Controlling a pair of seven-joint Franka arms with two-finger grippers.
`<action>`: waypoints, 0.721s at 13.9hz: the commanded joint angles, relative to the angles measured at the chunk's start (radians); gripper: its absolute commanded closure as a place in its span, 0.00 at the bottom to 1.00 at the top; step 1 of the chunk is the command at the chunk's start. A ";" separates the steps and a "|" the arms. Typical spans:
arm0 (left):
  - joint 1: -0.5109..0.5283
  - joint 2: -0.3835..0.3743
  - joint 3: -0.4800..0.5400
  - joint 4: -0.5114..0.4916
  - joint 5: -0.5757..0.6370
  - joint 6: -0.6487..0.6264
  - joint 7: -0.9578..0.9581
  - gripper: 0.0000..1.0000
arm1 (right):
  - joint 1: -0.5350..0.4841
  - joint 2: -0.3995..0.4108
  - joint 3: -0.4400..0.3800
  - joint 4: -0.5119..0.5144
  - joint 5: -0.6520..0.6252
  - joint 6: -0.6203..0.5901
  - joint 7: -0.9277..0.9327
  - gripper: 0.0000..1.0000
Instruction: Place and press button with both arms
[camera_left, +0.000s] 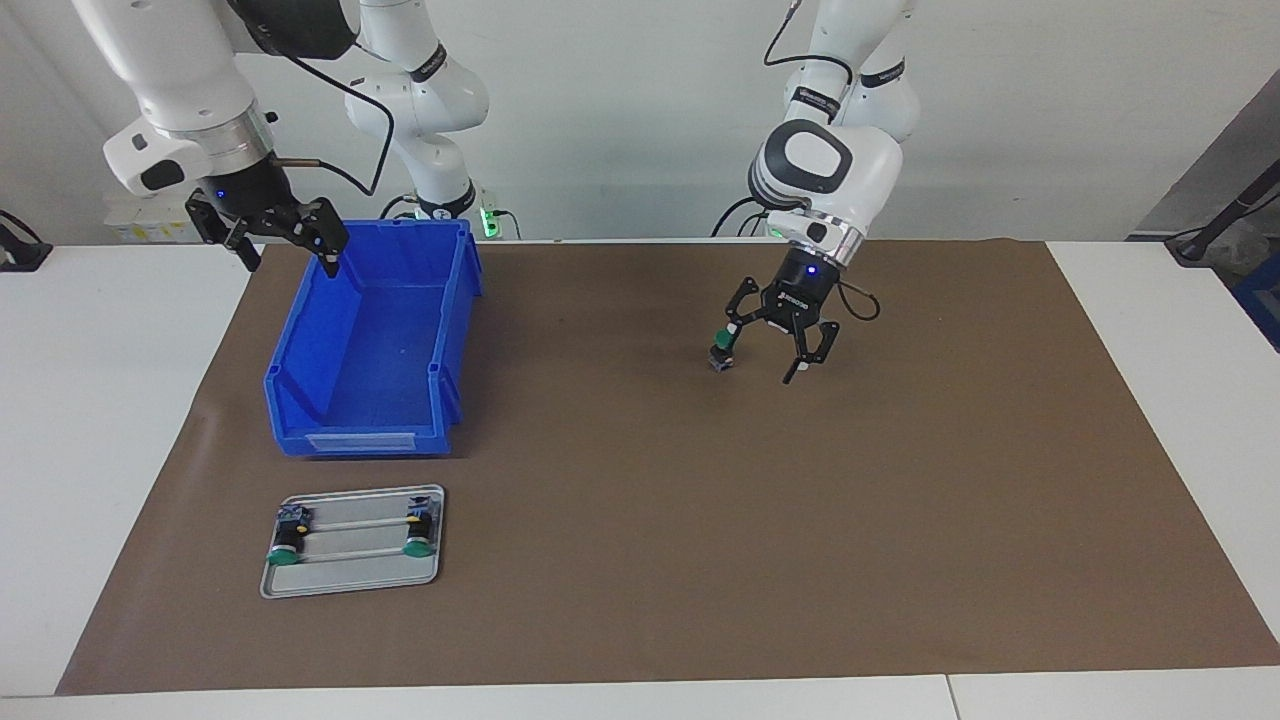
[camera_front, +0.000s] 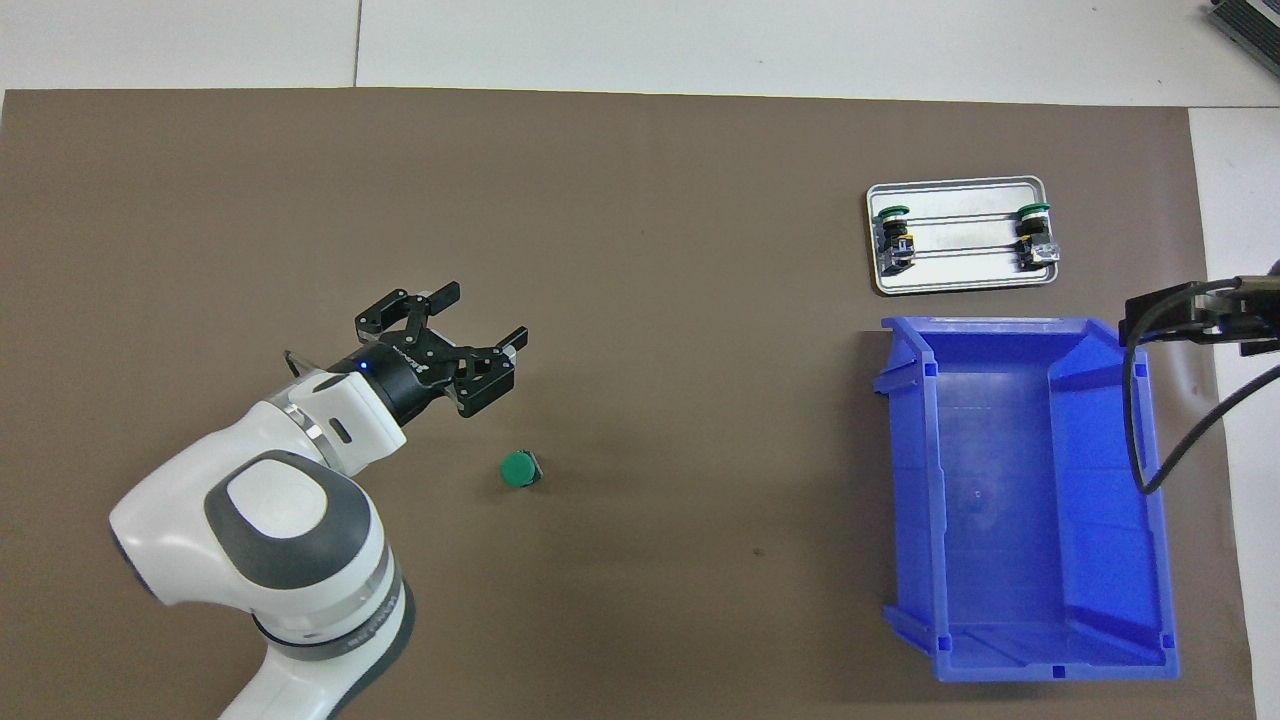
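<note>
**Facing view: button down on the mat, both grippers wide**

Facing view, from its left edge across: I see my right gripper (camera_left: 285, 250) hanging over the bin's (camera_left: 455, 300) rim at the robots' end, fingers spread wide, nothing in them. The blue bin sits on the brown mat (camera_left: 900, 480) toward the right arm's end of the table. Farther from the robots than the bin lies the grey tray (camera_left: 350, 583), with two buttons (camera_left: 287, 545) on it, one at each end, green caps pointing away from the robots.

Moving on across the mat, the button (camera_left: 723, 350) stands on the mat, green cap up. My left gripper (camera_left: 762, 355) is well above the mat, short of the button, jaws wide and holding nothing. One fingertip looks close against the button in this view. In the overhead view the button (camera_front: 519, 469) sits apart from the left gripper (camera_front: 485, 315), so they do not touch.
</note>
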 joint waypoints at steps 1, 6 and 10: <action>-0.037 0.015 0.014 -0.009 0.012 0.138 -0.013 0.07 | -0.005 -0.014 0.006 -0.006 0.007 -0.009 0.005 0.00; 0.040 0.029 0.019 0.008 0.007 0.160 -0.012 0.24 | -0.005 -0.014 0.006 -0.008 0.007 -0.009 0.005 0.00; 0.193 0.035 0.025 0.086 0.012 -0.049 -0.012 0.28 | -0.005 -0.014 0.006 -0.008 0.007 -0.009 0.005 0.00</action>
